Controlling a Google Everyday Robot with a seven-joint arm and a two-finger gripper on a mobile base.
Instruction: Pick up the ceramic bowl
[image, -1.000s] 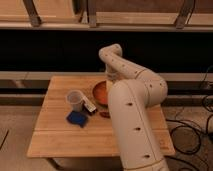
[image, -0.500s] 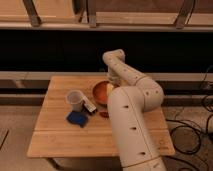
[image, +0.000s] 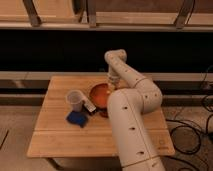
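White arm — smooth rounded segments, small dark dots.

end effector over ceramic bowl, cup beside

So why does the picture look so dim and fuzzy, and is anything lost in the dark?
In the camera view the light is warm and low; the wooden table is lit, while the band behind it is nearly black. Everything is soft, with blurred edges. The hand hangs at the far rim of the ceramic bowl, partly hidden behind the pale arm. The plastic cup looks hazy.
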